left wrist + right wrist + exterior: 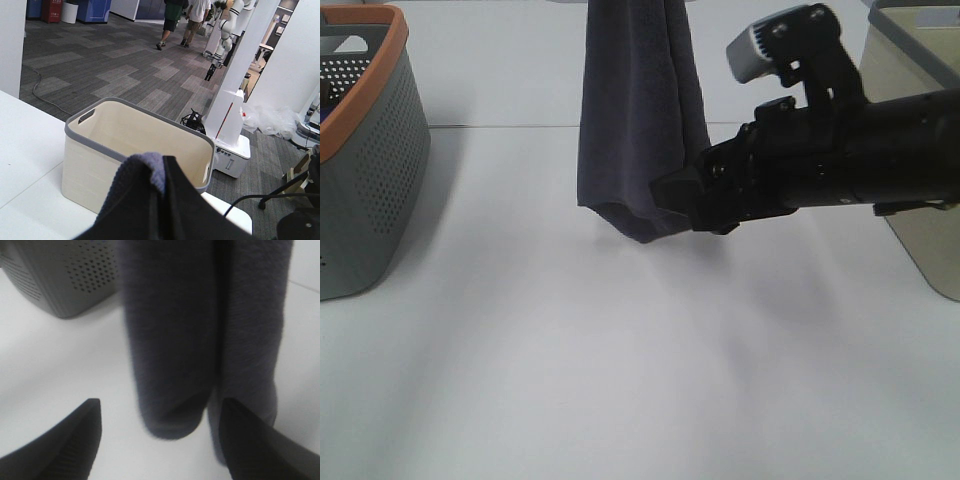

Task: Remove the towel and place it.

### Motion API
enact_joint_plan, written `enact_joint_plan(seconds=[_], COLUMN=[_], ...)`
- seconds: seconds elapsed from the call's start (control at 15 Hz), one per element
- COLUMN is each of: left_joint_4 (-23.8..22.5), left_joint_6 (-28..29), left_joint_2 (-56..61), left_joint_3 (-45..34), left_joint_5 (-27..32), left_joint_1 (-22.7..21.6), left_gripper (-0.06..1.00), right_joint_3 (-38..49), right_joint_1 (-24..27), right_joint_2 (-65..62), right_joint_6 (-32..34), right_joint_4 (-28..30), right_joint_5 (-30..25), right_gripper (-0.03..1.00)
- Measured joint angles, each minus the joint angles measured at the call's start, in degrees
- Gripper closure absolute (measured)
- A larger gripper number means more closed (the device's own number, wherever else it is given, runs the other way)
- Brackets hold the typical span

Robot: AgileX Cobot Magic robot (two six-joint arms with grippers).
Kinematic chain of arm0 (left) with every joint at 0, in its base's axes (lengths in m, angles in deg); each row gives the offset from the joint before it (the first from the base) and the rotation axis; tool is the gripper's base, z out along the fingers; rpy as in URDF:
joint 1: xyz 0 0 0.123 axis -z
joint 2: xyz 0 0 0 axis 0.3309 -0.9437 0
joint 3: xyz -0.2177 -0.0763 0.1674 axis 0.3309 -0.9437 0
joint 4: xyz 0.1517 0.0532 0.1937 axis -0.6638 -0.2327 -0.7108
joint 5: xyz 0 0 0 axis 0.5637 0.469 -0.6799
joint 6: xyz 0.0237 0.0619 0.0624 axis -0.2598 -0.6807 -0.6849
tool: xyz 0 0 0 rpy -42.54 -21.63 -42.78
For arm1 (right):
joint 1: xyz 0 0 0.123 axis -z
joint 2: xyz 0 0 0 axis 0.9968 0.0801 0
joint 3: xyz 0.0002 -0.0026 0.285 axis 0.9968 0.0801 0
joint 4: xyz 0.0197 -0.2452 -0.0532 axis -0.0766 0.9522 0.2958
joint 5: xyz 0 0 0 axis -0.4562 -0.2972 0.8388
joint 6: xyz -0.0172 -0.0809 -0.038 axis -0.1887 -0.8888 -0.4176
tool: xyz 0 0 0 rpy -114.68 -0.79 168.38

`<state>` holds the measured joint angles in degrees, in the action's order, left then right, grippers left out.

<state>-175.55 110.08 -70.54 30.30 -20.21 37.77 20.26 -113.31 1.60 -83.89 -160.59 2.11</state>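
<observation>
The dark charcoal-purple towel point(638, 110) hangs straight down from above the top edge of the exterior view, and its folded lower end is just above the white table point(620, 380). In the left wrist view my left gripper point(165, 200) is shut on a bunched top part of the towel point(142, 170). In the exterior view the left gripper itself is out of frame. My right gripper point(685, 195) is open beside the towel's lower right edge. In the right wrist view its two dark fingers point(75, 440) stand on either side of the towel's lower end point(170, 365).
A grey perforated basket with an orange rim point(370, 150) stands at the left; it also shows in the right wrist view point(65, 275). A beige basket with a grey rim point(920, 80) stands at the right behind my right arm, and in the left wrist view point(100, 165).
</observation>
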Motion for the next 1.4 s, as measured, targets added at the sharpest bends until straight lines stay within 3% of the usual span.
enact_joint_plan(seconds=[0.13, 0.27, 0.47, 1.07, 1.2, 1.4], left_joint_4=[0.0, 0.0, 0.0, 0.0, 0.0, 0.0], left_joint_6=[-0.06, -0.92, -1.32, -1.32, -1.32, -1.32], left_joint_2=[0.0, 0.0, 0.0, 0.0, 0.0, 0.0], left_joint_3=[0.0, 0.0, 0.0, 0.0, 0.0, 0.0], left_joint_5=[-0.06, -0.06, -0.06, -0.06, -0.06, 0.0], left_joint_1=[0.0, 0.0, 0.0, 0.0, 0.0, 0.0], left_gripper=[0.94, 0.94, 0.94, 0.94, 0.94, 0.94], right_joint_3=[-2.46, -3.21, -3.55, -5.5, -5.61, -5.61], right_joint_1=[0.0, 0.0, 0.0, 0.0, 0.0, 0.0], right_joint_2=[5.21, 7.33, 7.51, 7.33, 7.33, 6.99], right_joint_6=[2.58, 3.61, 3.67, 3.9, 3.9, 3.9], right_joint_4=[-0.29, -0.46, -0.46, -0.69, -0.74, -0.74], right_joint_5=[1.78, -2.35, -3.61, -5.33, -5.33, -6.88], right_gripper=[0.3, 0.32, 0.4, 0.41, 0.52, 0.82])
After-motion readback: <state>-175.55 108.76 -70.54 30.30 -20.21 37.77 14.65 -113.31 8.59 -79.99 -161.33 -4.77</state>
